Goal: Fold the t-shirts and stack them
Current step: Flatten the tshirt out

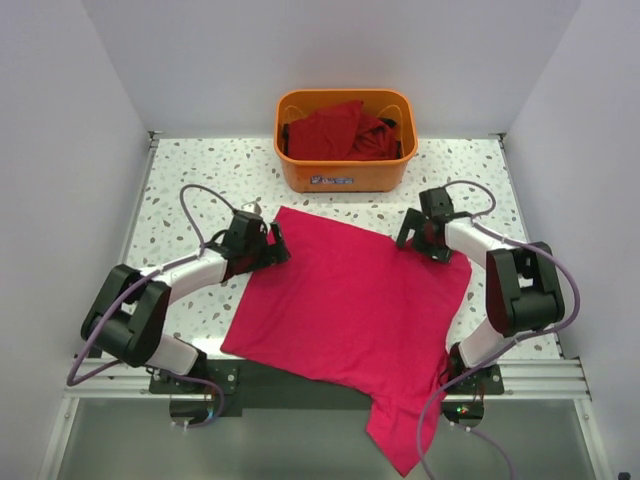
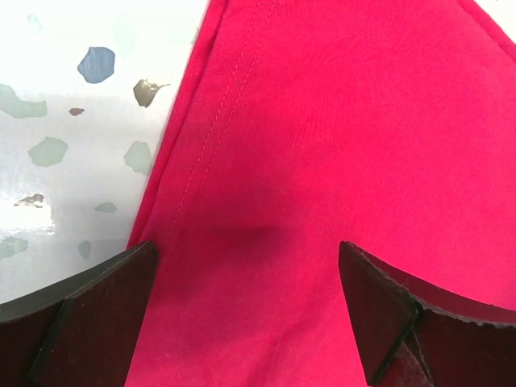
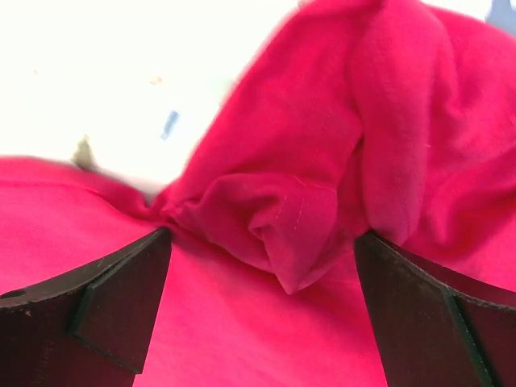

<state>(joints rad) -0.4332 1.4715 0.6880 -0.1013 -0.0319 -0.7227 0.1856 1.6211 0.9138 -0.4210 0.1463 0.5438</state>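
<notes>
A bright pinkish-crimson t-shirt [image 1: 350, 305] lies spread on the speckled table, one part hanging over the near edge. My left gripper [image 1: 272, 243] stands open at the shirt's upper left corner, over its hemmed edge [image 2: 201, 153], with flat cloth between the fingers. My right gripper [image 1: 420, 232] stands open at the upper right corner, where the cloth is bunched into a fold [image 3: 282, 226] between its fingers. Darker red t-shirts [image 1: 345, 132] lie piled in the basket.
The orange plastic basket [image 1: 345, 175] stands at the back middle of the table, just beyond the spread shirt. White walls close in the left, right and back. Bare speckled tabletop [image 1: 180, 190] shows on both sides.
</notes>
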